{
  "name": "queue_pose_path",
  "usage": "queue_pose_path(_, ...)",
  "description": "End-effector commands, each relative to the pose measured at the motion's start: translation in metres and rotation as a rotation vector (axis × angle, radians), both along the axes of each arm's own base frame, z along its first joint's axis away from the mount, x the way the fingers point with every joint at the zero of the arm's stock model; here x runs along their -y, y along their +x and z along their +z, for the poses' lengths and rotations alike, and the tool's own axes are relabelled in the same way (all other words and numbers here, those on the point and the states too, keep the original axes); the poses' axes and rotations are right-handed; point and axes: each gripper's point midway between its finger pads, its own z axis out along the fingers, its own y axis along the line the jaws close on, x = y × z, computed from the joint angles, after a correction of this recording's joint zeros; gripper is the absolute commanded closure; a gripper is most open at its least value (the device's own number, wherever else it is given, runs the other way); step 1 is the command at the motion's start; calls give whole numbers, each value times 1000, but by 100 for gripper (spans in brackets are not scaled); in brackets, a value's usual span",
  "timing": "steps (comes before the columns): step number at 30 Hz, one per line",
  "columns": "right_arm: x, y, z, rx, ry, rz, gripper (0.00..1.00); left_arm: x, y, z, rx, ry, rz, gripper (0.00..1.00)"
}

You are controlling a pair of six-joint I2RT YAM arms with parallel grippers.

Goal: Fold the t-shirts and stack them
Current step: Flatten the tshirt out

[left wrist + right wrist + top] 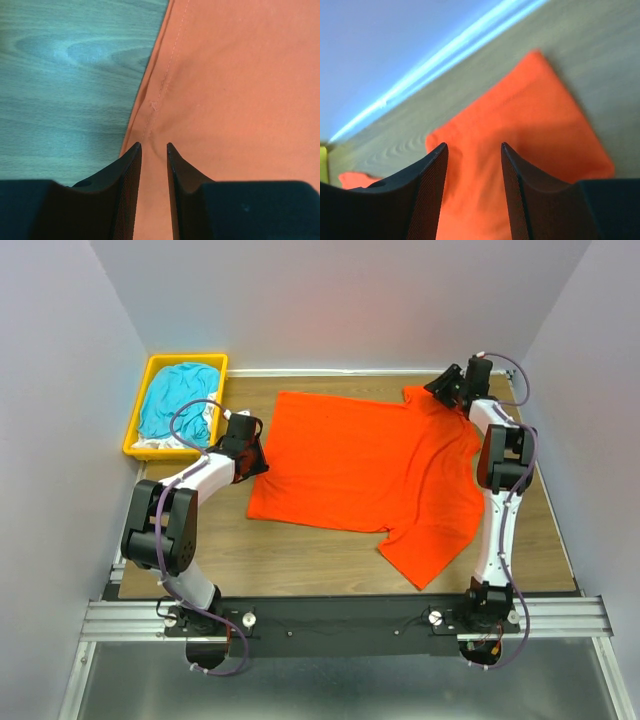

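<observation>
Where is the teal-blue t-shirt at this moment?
In the top view the teal-blue t-shirt lies in the yellow bin at the far left corner, over white fabric, left of the spread orange-red t-shirt.

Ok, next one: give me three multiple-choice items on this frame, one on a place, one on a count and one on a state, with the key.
1. Where is the teal t-shirt?
A. in the yellow bin at the far left
B. on a shelf
C. on the floor

2. How many t-shirts lie spread out on the table?
A. three
B. one
C. two

3. How does the right gripper stand?
A. shut on the teal t-shirt
B. shut on the yellow bin's rim
C. jaws apart, nothing between them

Key:
1 A, the teal cloth sits inside the yellow bin.
2 B, only the orange t-shirt lies spread there.
3 C, its wrist view shows the fingers apart, with the orange sleeve lying beyond them.
</observation>
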Motion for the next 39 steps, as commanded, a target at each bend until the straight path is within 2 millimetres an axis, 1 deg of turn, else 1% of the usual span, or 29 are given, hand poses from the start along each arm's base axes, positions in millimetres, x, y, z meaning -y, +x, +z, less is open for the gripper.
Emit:
queue_pose_path(1,1,-22,52,55,-111,41,46,6,14,11,43,-18,-8,66)
queue_pose_path(2,8,-39,52,31,-158,15,46,7,16,11,47,-16,-13,66)
queue_pose_path(3,12,-48,56,21,-177,0,46,7,16,10,45,-15,-18,66)
queue_pose_path(5,17,-70,49,-29,-216,-7,46,9,18,6,36,-13,-30,66)
queue_pose_path(6,21,-90,48,-59,-231,-19,46,10,19,5,35,-14,-37,66)
queue_pose_path(7,23,-103,41,-84,-243,-16,46,11,19,3,33,-16,-42,66)
queue_pose_path(8,27,-113,40,-100,-242,-21,47,11,19,-1,24,-15,-44,66)
queue_pose_path(9,35,-122,46,-100,-239,-36,47,12,20,-3,22,-15,-53,66)
queue_pose_path(10,38,-141,26,-157,-226,-44,47,12,20,-7,13,-12,-54,66)
queue_pose_path(11,51,-150,25,-169,-218,-74,47,12,19,-10,4,-12,-58,66)
queue_pose_path(12,57,-159,13,-205,-206,-89,48,12,18,-13,-4,-10,-59,66)
queue_pose_path(13,62,-173,5,-236,-183,-114,48,11,17,-15,-13,-9,-58,66)
queue_pose_path(15,72,-187,-3,-265,-157,-142,49,11,13,-21,-33,-2,-63,66)
queue_pose_path(16,83,-192,-3,-271,-150,-162,49,10,12,-23,-39,-1,-62,67)
queue_pose_path(17,85,-201,-13,-296,-147,-163,49,8,7,-27,-50,3,-62,67)
queue_pose_path(18,87,-203,-15,-301,-141,-163,49,7,6,-27,-51,4,-61,67)
queue_pose_path(19,94,-208,-21,-316,-137,-171,50,7,3,-30,-60,7,-62,67)
queue_pose_path(24,109,-220,-44,-375,-103,-212,50,-2,-14,-44,-104,10,-47,68)
queue_pose_path(26,114,-222,-49,-386,-110,-224,50,-6,-19,-47,-114,9,-36,68)
queue_pose_path(28,127,-226,-54,-402,-121,-260,50,-11,-22,-48,-120,9,-22,68)
queue_pose_path(31,145,-230,-56,-411,-139,-305,50,-20,-28,-50,-130,16,-4,68)
queue_pose_path(35,159,-228,-53,-412,-201,-317,50,-21,-33,-51,-138,15,-9,68)
queue_pose_path(37,157,-227,-53,-417,-193,-302,50,-23,-35,-53,-153,26,-8,68)
queue_pose_path(38,155,-223,-48,-405,-183,-287,50,-24,-34,-52,-151,28,-9,68)
queue_pose_path(39,148,-221,-45,-396,-161,-260,50,-23,-33,-50,-143,30,-10,68)
